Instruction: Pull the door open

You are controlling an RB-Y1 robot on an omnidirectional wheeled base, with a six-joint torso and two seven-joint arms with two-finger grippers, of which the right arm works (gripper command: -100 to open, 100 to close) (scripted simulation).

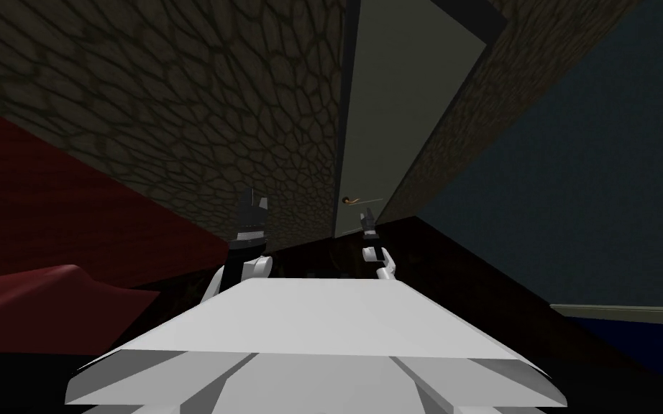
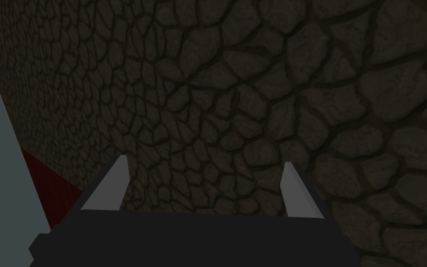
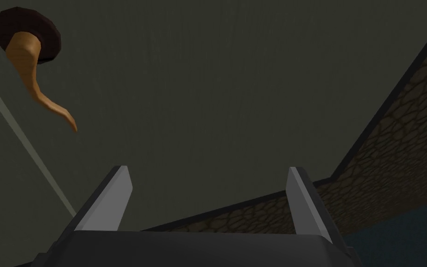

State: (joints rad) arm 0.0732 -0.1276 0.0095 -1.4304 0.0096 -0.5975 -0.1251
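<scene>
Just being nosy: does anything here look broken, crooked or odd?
Nothing stands out. The door and its curved handle look whole; the right claw is open, with the handle off to one side, untouched.

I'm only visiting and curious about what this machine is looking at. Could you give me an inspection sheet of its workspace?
Surface: dark floor.
Job's things: grey door; tan lever handle, not gripped.
Clutter: nothing seen.
Pincers: right pincer open, facing the door, handle off to one side; left pincer open, facing the stone wall.
Cables: nothing seen.
Surroundings: stone wall beside the door; blue wall on the right; red area on the left.
</scene>
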